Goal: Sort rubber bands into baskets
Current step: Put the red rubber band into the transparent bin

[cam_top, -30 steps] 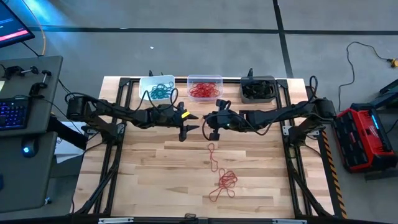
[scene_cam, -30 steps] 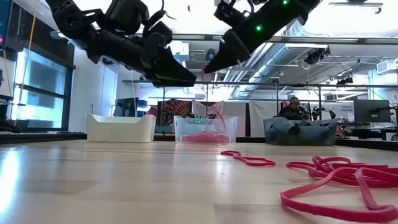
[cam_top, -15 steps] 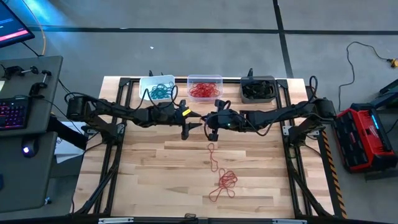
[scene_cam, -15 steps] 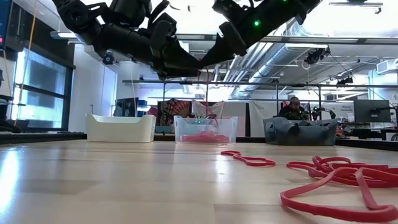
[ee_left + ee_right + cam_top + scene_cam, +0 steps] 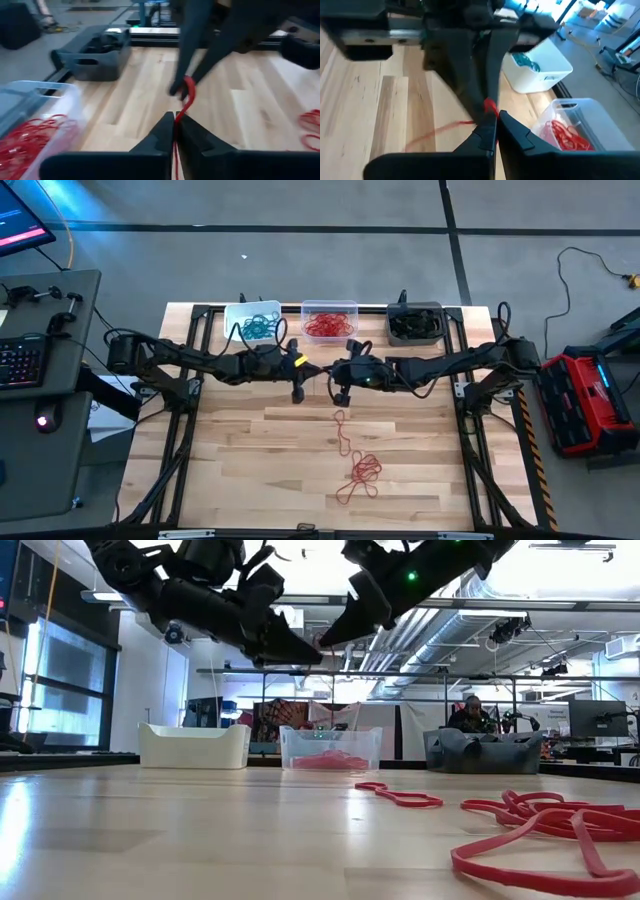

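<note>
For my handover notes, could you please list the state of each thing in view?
Left tool: shut on red band.
Right tool: shut on red band.
Red band: pinched between both tools, off the table.
White tub: holds teal bands.
Clear tub: holds red bands.
Grey tub: holds dark bands.
Loose red bands: lying on table.

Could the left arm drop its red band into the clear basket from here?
Probably yes: the left gripper, shut on a red rubber band with the right gripper, hangs beside the clear basket; nothing intervenes.
</note>
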`<state>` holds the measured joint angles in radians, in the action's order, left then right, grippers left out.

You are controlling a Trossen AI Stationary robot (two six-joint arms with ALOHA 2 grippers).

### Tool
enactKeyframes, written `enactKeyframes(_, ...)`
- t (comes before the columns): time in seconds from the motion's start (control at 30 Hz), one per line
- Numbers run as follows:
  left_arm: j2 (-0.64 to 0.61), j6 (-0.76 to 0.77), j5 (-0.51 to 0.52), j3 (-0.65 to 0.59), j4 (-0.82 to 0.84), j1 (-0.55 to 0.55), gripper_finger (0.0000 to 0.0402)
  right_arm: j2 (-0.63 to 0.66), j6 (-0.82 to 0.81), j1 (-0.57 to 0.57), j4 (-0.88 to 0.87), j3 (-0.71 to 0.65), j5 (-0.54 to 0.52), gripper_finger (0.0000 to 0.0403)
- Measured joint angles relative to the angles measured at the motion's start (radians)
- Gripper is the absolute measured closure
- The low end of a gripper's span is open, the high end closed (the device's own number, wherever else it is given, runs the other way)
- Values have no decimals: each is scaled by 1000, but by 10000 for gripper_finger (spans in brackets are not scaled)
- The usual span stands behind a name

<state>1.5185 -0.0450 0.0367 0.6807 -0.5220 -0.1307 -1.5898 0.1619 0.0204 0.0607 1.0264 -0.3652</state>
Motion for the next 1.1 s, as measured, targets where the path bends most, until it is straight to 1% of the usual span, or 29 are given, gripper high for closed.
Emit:
enactKeyframes(0.07, 0, -10, 33, 0, 0, -6, 394, 0, -7, 0, -21, 0, 0, 402)
enactKeyframes(0.17, 0, -11, 37, 0, 2, -29, 399, 0, -15, 0, -36, 0, 0, 389)
enactKeyframes(0.3, 0, -11, 38, 0, 2, -79, 400, 0, -34, 1, -40, 0, -9, 341)
enactKeyframes(0.43, 0, -11, 38, 0, 2, -140, 401, 0, -77, 2, -44, 0, -78, 289)
enactKeyframes(0.5, 0, -12, 35, 12, 19, -170, 401, 0, -79, 2, -52, 0, -112, 273)
enactKeyframes(0.6, 0, -38, 13, 53, 57, -214, 401, 0, -80, 2, -69, 0, -137, 267)
enactKeyframes(0.7, 0, -75, 8, 100, 100, -258, 401, 0, -105, 2, -77, 0, -140, 275)
enactKeyframes(0.8, 10, -106, -7, 161, 142, -304, 401, 0, -110, 2, -82, 0, -139, 296)
enactKeyframes(0.9, 46, -128, -33, 226, 180, -346, 401, 0, -113, 3, -92, 0, -139, 330)
enactKeyframes(1.03, 117, -155, -55, 315, 218, -392, 401, 0, -112, 7, -109, 0, -137, 384)
enactKeyframes(1.1, 156, -167, -58, 363, 250, -416, 401, 0, -113, 9, -121, 0, -129, 397)
